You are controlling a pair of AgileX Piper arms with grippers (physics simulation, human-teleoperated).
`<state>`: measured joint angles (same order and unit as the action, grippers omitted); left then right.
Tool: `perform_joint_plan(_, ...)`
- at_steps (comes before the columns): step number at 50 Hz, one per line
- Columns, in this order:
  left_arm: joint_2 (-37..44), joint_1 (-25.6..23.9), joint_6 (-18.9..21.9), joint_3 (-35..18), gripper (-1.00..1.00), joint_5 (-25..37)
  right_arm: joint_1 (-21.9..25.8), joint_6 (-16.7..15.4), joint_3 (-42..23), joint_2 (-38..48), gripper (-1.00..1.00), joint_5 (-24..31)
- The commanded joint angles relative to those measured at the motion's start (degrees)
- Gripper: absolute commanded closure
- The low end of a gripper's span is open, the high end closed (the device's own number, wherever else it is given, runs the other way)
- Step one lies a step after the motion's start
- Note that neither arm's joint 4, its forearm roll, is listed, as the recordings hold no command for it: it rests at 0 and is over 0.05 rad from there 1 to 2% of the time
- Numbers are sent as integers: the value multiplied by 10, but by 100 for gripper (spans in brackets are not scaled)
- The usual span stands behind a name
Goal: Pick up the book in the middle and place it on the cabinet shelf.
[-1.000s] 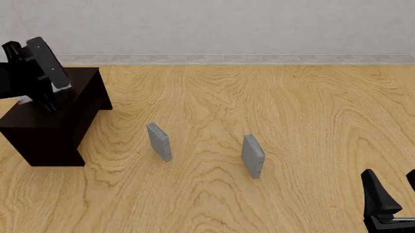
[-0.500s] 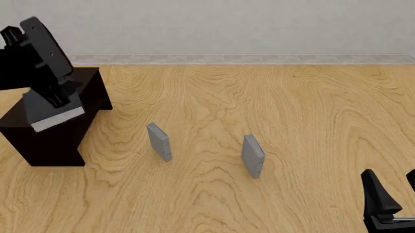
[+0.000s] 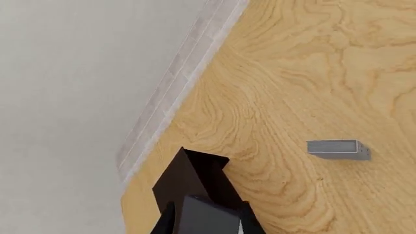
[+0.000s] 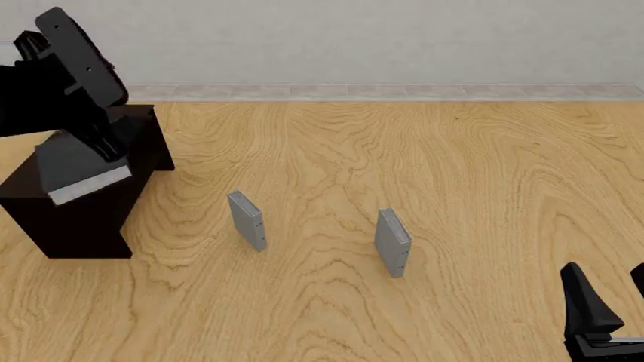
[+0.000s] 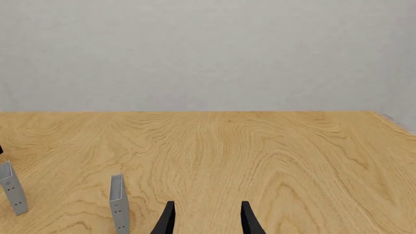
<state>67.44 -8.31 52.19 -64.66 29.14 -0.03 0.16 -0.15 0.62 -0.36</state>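
The book [image 4: 78, 164] lies flat on top of the cabinet shelf [image 4: 96, 215] at the far left, its dark cover up and its white page edge facing the front. My left gripper [image 4: 105, 148] hangs open just above the book's far end, not holding it. In the left wrist view the book [image 3: 205, 220] shows between the open fingers [image 3: 167, 222], with the cabinet shelf [image 3: 194, 174] beyond it. My right gripper [image 4: 610, 300] stands open and empty at the near right; the right wrist view shows this gripper [image 5: 206, 218] low over the table.
Two thin grey slabs stand upright mid-table, one on the left [image 4: 246, 219] and one on the right [image 4: 393, 242]. One slab [image 3: 336, 148] shows in the left wrist view, two [image 5: 117, 202] [image 5: 13, 187] in the right wrist view. A grey wall with a skirting strip [image 4: 403, 91] bounds the far side.
One second ago my left gripper held the book tilted over the cabinet. The book now lies flat on it, and the gripper has let go and risen a little.
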Motion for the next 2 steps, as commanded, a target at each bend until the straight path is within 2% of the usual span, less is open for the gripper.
perform_joint_plan(1, -8, -44, -55, 7, -100, -13, 0, 0, 0, 0, -100, 0)
perform_joint_plan(2, -7, -49, -61, 14, -100, -22, 0, 0, 0, 0, -100, 0)
